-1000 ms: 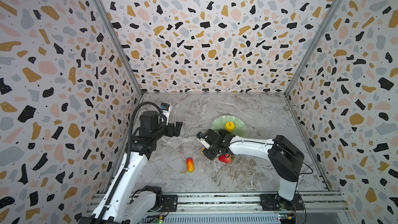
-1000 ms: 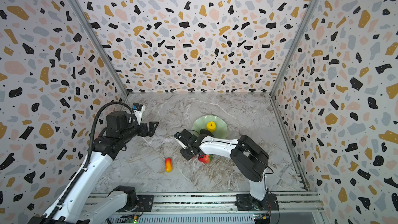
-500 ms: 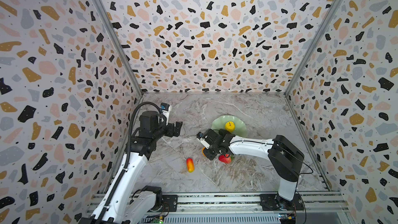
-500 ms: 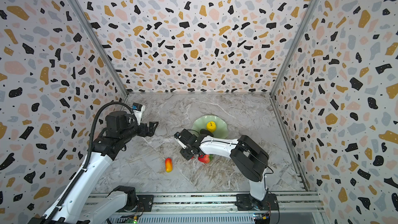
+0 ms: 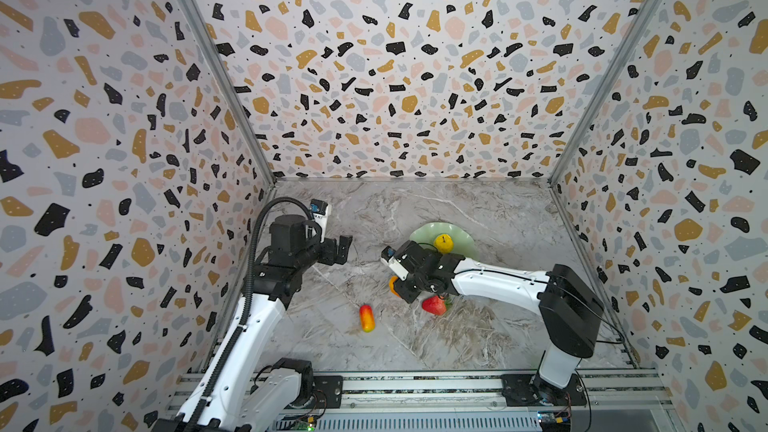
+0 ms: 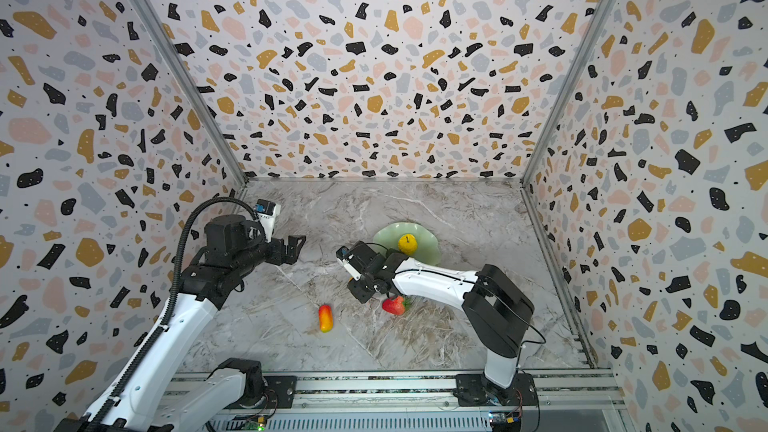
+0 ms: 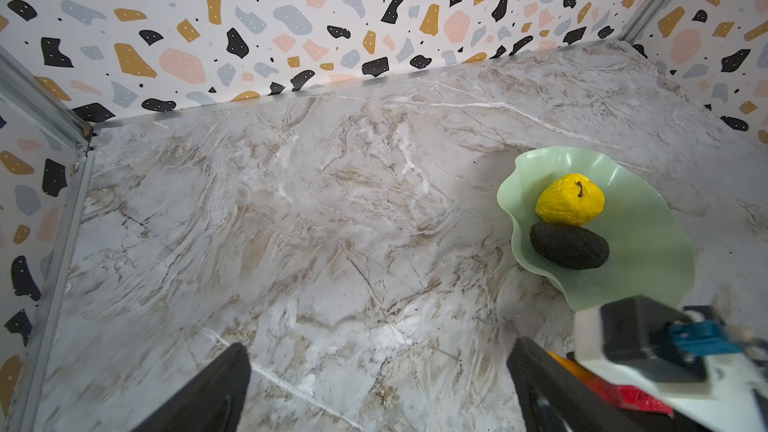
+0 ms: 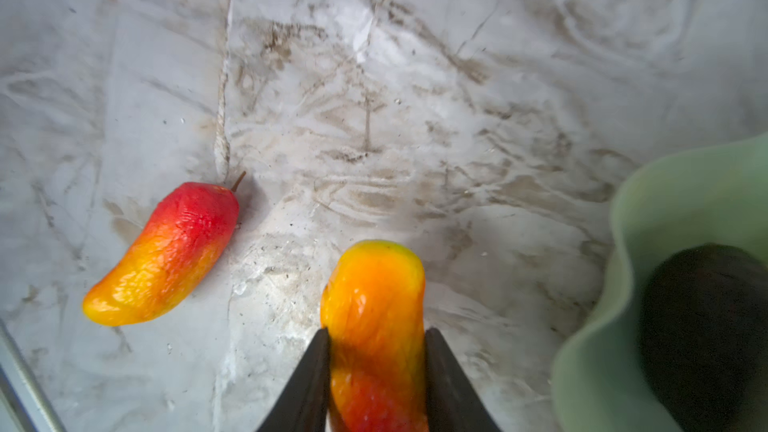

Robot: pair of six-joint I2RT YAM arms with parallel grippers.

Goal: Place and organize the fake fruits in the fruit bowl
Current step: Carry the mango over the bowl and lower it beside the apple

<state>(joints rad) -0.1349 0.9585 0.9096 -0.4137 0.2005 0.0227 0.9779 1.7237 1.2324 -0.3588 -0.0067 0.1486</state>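
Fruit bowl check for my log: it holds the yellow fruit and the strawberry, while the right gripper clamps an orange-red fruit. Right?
Not quite. The left wrist view shows the fruit bowl holding the yellow fruit and a dark oval fruit, not the strawberry, which lies on the table in both top views. The right gripper does clamp an orange-red fruit.

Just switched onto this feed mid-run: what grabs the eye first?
The right gripper, clamped on a red-orange-yellow fruit beside the mint-green bowl, where a lumpy yellow fruit and a dark oval fruit already lie side by side. On the marble table, a strawberry and a second red-orange-yellow fruit wait, while the left gripper hangs open and empty.
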